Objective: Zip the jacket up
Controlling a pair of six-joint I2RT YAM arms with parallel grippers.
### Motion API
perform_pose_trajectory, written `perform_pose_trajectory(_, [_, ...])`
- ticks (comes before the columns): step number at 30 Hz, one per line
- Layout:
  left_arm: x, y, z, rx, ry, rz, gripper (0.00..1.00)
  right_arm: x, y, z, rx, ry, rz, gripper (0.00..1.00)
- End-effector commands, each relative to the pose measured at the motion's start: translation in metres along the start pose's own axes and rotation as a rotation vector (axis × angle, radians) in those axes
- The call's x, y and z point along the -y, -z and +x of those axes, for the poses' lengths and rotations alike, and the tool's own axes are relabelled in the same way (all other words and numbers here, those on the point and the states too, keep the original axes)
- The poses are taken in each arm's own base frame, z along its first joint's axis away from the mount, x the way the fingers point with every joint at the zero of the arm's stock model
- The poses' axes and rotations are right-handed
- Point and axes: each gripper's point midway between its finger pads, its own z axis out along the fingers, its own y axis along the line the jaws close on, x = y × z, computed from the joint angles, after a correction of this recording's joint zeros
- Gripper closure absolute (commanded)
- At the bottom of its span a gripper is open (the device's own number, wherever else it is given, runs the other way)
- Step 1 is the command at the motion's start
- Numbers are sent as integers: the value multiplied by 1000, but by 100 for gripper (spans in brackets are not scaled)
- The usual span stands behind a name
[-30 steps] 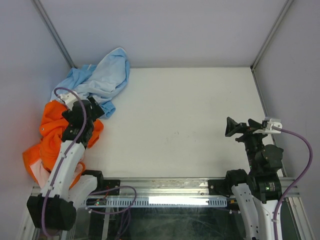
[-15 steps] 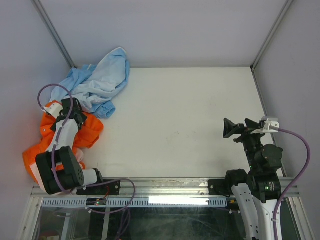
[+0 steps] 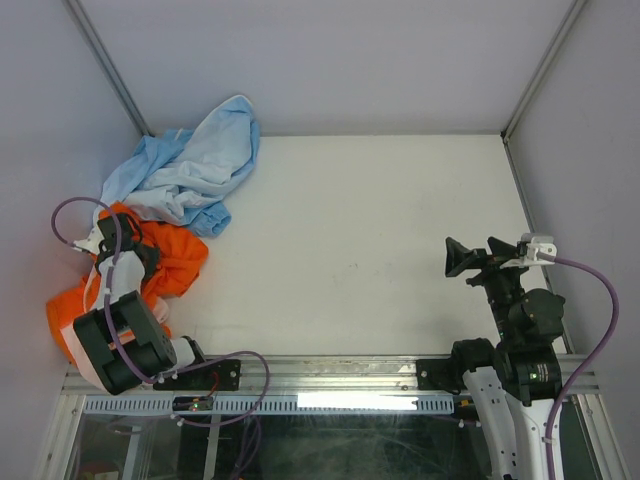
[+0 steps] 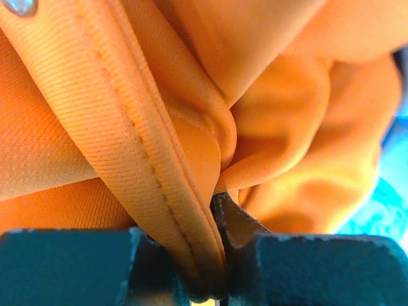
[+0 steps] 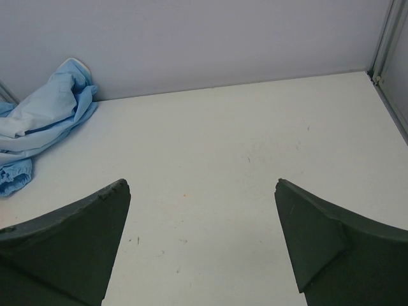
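White counter (image 3: 380,220) fills the middle, with pale walls around it. One orange jacket (image 3: 175,262) lies bunched up at the lower left of the top view. It touches the one blue cloth (image 3: 195,165) just above it. The left pincer (image 4: 204,280) is squeezed tight on a thick stitched fold of the jacket. The right pincer (image 5: 203,191) is spread wide over bare counter at the right and holds nothing. I think a pull could drag the whole heap, or the fold could slip out, because nothing holds the jacket down. No zipper shows. Two pincers in all.
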Motion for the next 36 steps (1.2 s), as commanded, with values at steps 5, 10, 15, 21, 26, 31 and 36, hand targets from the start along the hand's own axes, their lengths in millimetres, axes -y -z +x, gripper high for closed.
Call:
perform_pose_trajectory(5, [74,94,-15,89,-90,397,100,-6,-5,-12,44,22,-34,0])
perform_pose_trajectory(10, [135,180,3,121,-261,662,100,-8,-9,-8,18,20,-46,1])
perform_pose_trajectory(15, [200,272,49,42,-449,954,100,-7,-11,-6,10,21,-43,1])
perform_pose_trajectory(21, [278,359,136,-70,-742,1191,100,-7,-11,-6,8,22,-40,0])
perform_pose_trajectory(26, [330,435,212,-103,-907,1394,100,-6,-10,-7,14,22,-35,1])
perform_pose_trajectory(31, [347,485,289,-168,-1021,1546,100,-5,-10,-8,14,19,-28,1])
perform_pose_trajectory(36, [343,467,348,-326,-1078,1543,68,-7,-11,-7,5,0,-35,1])
